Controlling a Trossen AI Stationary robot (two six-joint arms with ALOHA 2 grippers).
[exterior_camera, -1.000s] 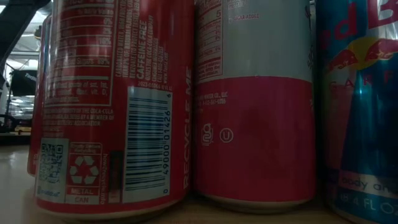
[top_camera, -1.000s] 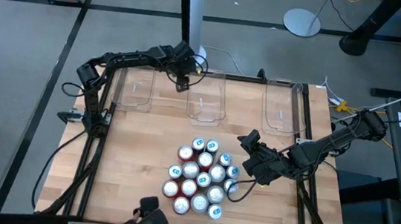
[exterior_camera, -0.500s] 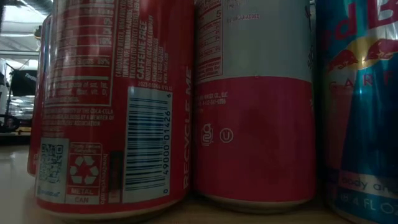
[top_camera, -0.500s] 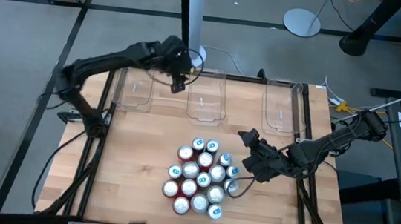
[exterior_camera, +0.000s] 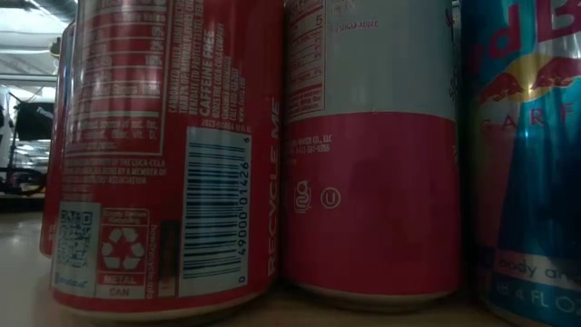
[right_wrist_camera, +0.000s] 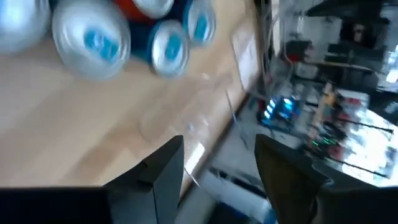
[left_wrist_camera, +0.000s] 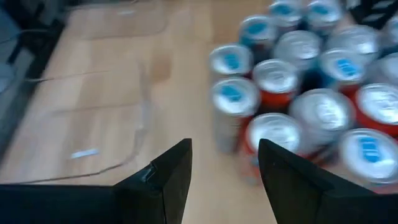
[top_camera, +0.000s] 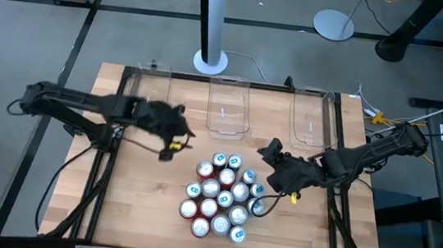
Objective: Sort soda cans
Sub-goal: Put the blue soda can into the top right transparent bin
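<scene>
Even overhead light, blurred wrist views

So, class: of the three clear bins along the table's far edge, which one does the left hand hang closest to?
The middle clear bin. The left hand hangs just left of its near corner, while the leftmost bin and rightmost bin lie farther off.

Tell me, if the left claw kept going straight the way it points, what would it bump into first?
Probably the cluster of soda cans: the left gripper, open and empty, faces them, nearest a silver-topped can. Depth is uncertain.

Soda cans (top_camera: pixel 220 194): silver tops, red, teal-blue, silver-and-red bodies; wood table (top_camera: pixel 140 190) tan.
</scene>
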